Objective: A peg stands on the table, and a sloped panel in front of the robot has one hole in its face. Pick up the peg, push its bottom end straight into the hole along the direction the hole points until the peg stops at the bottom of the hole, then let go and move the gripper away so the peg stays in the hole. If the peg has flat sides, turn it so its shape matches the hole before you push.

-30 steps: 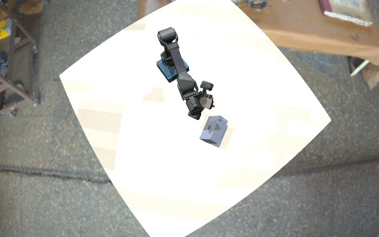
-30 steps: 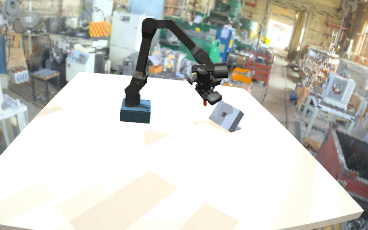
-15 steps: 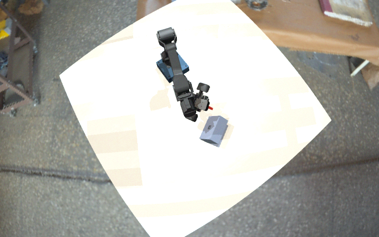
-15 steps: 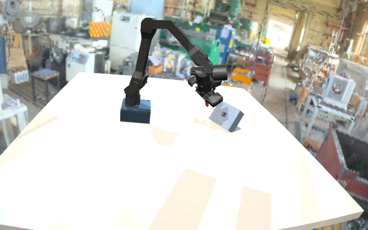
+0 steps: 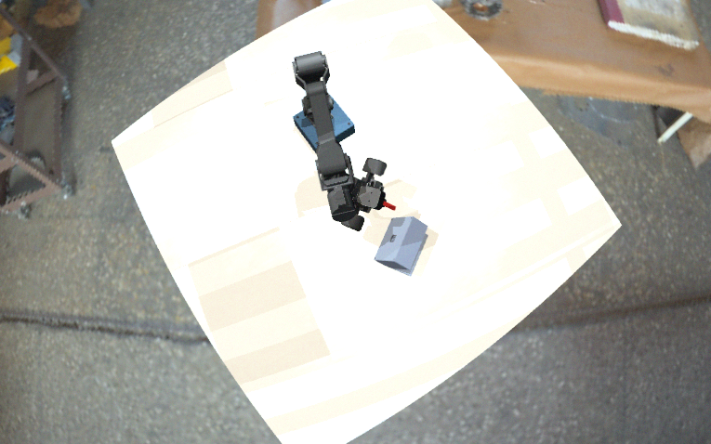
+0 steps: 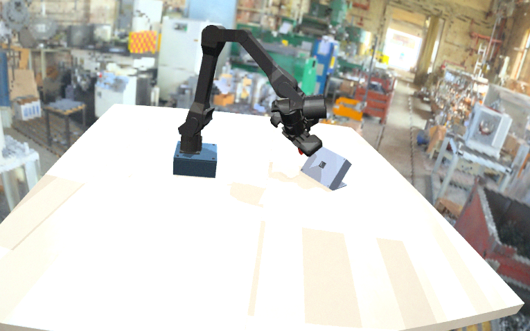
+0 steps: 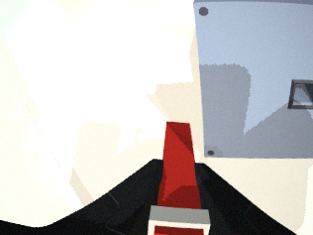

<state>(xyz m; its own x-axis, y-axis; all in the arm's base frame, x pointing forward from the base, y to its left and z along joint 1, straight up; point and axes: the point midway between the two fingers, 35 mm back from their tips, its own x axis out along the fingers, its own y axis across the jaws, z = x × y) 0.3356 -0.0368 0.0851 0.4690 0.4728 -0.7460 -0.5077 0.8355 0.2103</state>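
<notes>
A red flat-sided peg [image 5: 389,206] [image 6: 301,151] [image 7: 179,163] is held in my gripper [image 5: 383,202] [image 7: 176,172], which is shut on it. The peg's free end points away from the fingers and is above the table. In the exterior view the gripper hides most of the peg. The blue-grey sloped panel [image 5: 406,240] [image 6: 334,161] [image 7: 223,39] stands beside the peg, apart from it in the wrist view. Its rectangular hole [image 5: 392,238] [image 6: 322,164] [image 7: 302,94] is empty; in the wrist view it lies right of the peg tip, cut by the frame's edge.
The blue base block [image 5: 340,122] [image 6: 195,164] carries the arm, across the table from the panel. A support foot [image 6: 341,185] shows behind the panel. Patchy light and shadow lie over the pale table [image 5: 247,220] [image 6: 135,246].
</notes>
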